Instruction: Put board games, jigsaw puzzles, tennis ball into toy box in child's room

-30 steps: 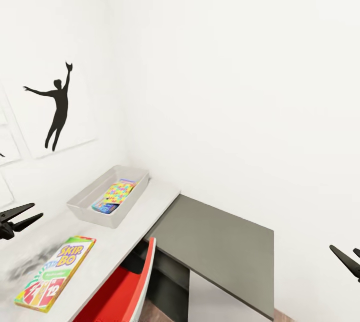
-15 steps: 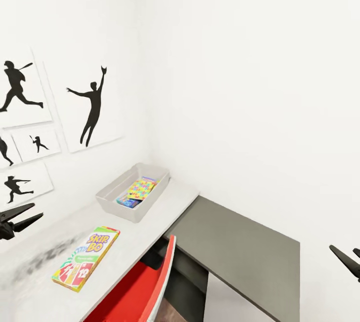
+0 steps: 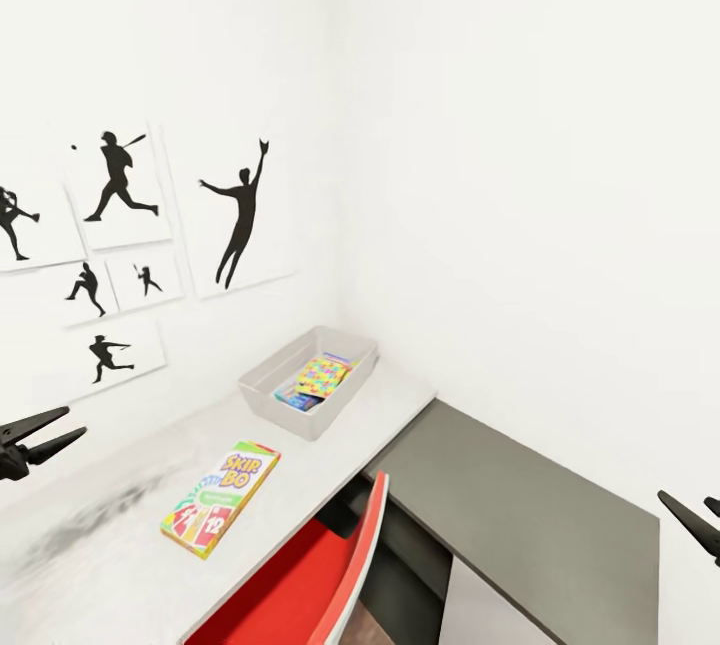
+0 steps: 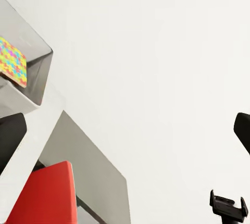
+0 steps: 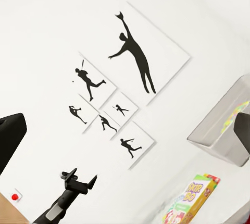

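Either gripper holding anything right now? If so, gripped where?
Nothing held. Left gripper and right gripper are both open and empty; the Skip-Bo box lies on the table.

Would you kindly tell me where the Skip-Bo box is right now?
In the head view, the Skip-Bo box lies flat on the table, lower left, between the toy box and the red chair.

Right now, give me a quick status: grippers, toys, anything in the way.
Left gripper and right gripper open, both empty. Skip-Bo box on the table, outside the toy box; multicoloured puzzle already inside. Red chair against the table edge.
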### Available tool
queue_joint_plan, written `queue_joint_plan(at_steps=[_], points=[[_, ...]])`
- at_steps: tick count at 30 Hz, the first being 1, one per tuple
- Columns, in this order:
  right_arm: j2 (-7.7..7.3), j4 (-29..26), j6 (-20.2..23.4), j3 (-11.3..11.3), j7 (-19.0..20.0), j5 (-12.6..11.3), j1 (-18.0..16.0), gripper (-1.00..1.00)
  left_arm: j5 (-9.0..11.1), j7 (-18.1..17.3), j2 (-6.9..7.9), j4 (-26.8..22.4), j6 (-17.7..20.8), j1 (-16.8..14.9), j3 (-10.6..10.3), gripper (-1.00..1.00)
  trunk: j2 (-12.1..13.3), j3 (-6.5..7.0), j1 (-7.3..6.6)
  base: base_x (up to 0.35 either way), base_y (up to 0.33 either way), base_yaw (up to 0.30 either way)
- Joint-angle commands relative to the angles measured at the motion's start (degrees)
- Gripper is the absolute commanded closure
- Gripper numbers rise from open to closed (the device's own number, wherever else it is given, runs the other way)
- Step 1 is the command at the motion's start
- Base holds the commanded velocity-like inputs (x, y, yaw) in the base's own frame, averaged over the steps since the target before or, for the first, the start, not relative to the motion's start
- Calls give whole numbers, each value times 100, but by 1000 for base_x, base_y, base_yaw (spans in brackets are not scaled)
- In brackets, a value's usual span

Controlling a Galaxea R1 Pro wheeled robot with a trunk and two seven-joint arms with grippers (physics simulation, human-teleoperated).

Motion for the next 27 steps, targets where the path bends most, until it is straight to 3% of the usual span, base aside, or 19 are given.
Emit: queue_joint_plan(at_steps=[1,22,27], points=[[-3,-2,37,1,-8,-32,5,-100,-5,-19,0,2,60,-4,0,-100,-3,4,2,-1,1,264],[4,-44,47,41,-632,12,-2,-100,-10,-19,3,10,60,-4,0,-100,-3,89,2,0,1,264],[1,-163,86,182,-881,12,-11,-100,-10,-19,3,10,60,-4,0,-100,-3,108,2,0,104,265]])
